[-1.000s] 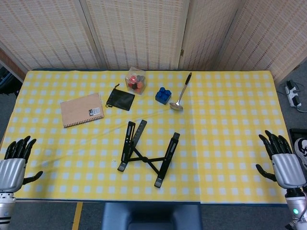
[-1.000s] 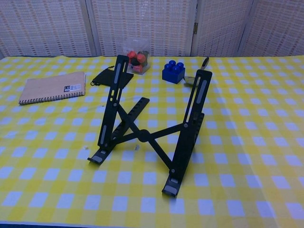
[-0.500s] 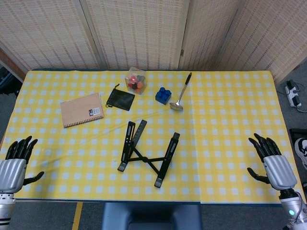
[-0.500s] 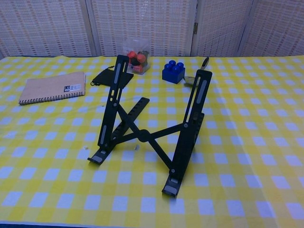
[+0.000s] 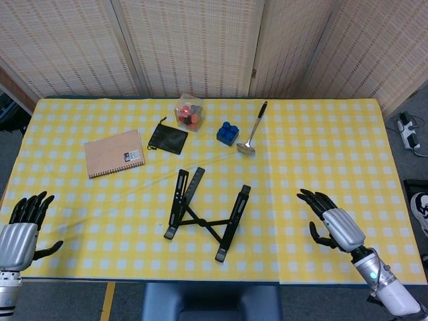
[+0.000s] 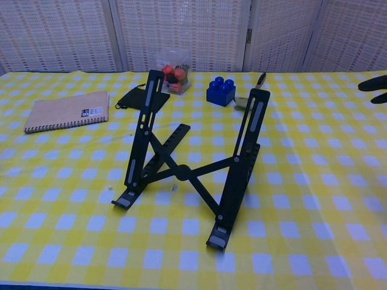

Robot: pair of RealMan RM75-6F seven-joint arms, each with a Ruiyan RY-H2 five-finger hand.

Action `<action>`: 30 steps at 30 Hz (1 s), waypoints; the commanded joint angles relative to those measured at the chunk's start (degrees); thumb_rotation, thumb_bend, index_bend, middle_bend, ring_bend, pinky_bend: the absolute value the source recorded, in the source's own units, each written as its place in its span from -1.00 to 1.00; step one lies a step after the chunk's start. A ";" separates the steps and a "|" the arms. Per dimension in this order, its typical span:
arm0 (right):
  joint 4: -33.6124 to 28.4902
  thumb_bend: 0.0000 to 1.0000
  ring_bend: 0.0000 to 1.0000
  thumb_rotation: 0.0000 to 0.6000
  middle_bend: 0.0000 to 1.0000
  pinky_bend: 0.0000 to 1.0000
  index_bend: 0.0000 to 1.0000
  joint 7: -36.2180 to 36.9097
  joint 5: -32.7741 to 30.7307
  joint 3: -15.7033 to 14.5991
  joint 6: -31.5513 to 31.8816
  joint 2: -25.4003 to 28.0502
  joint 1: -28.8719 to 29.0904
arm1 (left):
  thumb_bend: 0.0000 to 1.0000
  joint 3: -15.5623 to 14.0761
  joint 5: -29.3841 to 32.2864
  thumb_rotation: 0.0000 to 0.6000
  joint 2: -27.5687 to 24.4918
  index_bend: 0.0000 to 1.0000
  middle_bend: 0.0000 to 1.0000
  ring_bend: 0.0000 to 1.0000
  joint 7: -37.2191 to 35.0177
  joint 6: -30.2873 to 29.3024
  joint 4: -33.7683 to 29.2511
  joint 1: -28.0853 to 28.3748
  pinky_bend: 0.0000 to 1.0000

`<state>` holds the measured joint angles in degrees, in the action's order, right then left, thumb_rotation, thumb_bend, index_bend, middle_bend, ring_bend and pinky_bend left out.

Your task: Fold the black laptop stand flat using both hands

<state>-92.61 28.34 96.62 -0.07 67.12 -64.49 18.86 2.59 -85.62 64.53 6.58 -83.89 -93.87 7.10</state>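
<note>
Head view, black laptop stand [image 5: 206, 214] unfolded mid-table, right hand [image 5: 332, 227] spread nearby; left hand [image 5: 20, 231] spread, well apart

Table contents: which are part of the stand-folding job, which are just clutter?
Job:
black laptop stand, still propped open
left hand, open
right hand, open

Clutter:
notebook
black pouch
clear box of red pieces
blue block
ladle

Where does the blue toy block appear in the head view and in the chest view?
Head view: blue toy block lies behind the black laptop stand, left of the ladle.
Chest view: block is upper centre, between the stand's two raised arms.
Shared landmark: the ladle right beside it.
</note>
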 commanded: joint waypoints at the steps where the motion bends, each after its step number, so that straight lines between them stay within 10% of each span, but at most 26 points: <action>1: 3.22 0.48 -0.81 1.00 -0.88 -1.00 -1.00 18.56 2.83 -0.59 -6.01 -3.29 7.65 | -0.63 -0.07 -0.07 1.00 -0.06 -0.81 -0.86 -0.97 0.07 0.03 -0.13 0.00 -1.00; 4: 5.34 0.46 -0.81 0.70 -0.90 -1.00 -1.00 28.10 3.93 -0.91 -6.69 -5.39 10.65 | -0.63 -0.14 0.00 1.00 -0.26 -0.81 -0.86 -0.97 0.14 -0.07 -0.33 -0.13 -1.00; 11: 8.42 -0.30 -0.85 -0.04 -0.99 -1.00 -1.00 49.14 4.63 -2.29 -6.84 -8.61 15.44 | -0.63 -0.18 0.20 1.00 -0.36 -0.81 -0.86 -0.96 0.41 0.32 -0.64 -0.03 -1.00; 30: 18.45 -0.32 -0.85 -0.08 -1.00 -1.00 -1.00 71.05 4.38 -2.53 -6.41 -19.99 24.05 | -0.63 0.30 0.73 1.00 -0.36 -0.78 -0.85 -0.96 -0.88 2.91 -0.35 1.71 -1.00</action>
<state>-74.87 98.17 100.20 -2.40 59.89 -83.54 41.98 2.72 -84.96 64.13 6.51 -81.44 -94.58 8.48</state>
